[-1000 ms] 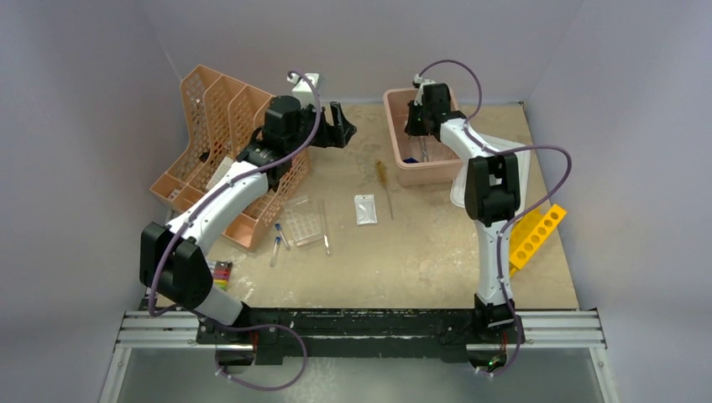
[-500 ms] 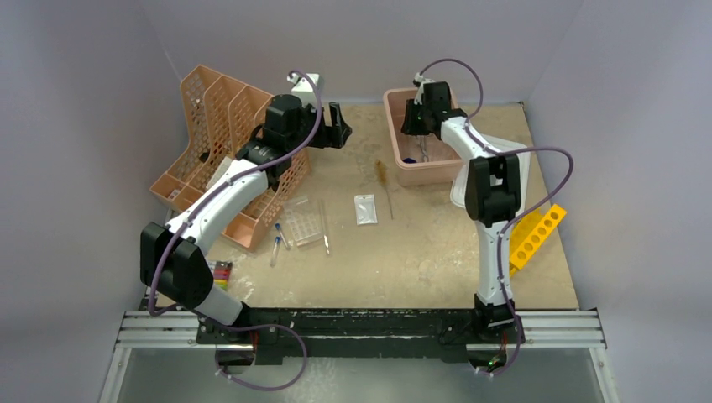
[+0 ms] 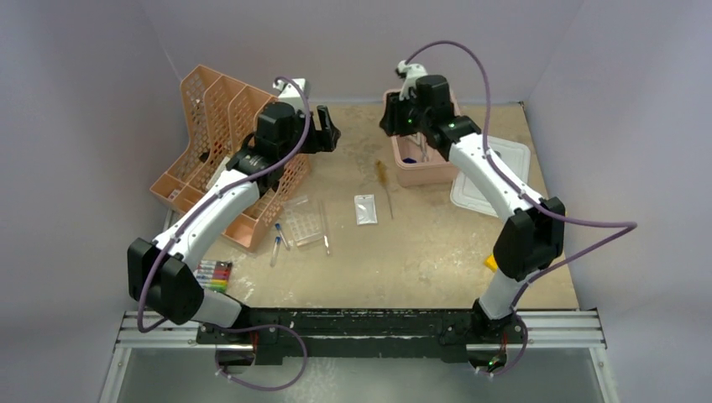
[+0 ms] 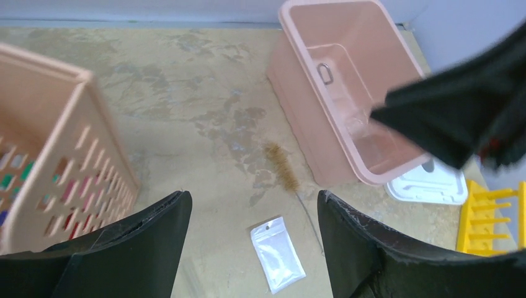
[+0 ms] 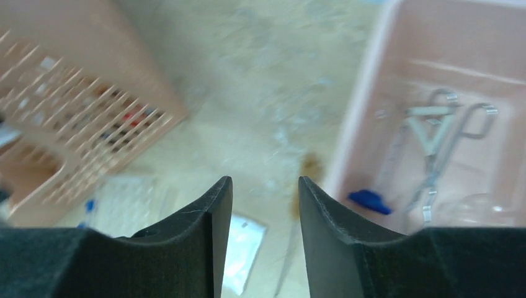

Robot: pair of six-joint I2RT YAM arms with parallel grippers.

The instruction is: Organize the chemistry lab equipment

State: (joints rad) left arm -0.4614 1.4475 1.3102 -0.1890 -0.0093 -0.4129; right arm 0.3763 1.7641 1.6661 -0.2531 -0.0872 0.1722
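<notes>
My left gripper [image 3: 326, 134] is open and empty, held above the table beside the orange organiser; its wrist view [image 4: 253, 198] looks down on a small clear bag [image 4: 277, 253] and a brown tube brush [image 4: 282, 166]. My right gripper [image 3: 389, 122] is open and empty [image 5: 265, 181], just left of the pink bin [image 3: 395, 158]. Inside the bin lie metal forceps [image 5: 434, 149], a blue piece [image 5: 369, 200] and a clear flask [image 5: 477, 208]. The clear tube rack [image 3: 302, 225], blue-capped tubes [image 3: 277, 241] and a glass rod [image 3: 325, 228] lie at centre left.
The orange perforated organiser [image 3: 220, 138] stands at the back left. A white lid [image 3: 497, 178] lies right of the bin. A yellow rack [image 4: 490, 217] is mostly hidden behind my right arm in the top view. A marker pack [image 3: 214, 273] lies near the front left edge.
My right gripper has come out of the pink bin and swung left past its wall, its elbow moving out to the right. My left gripper drew back slightly to the left.
</notes>
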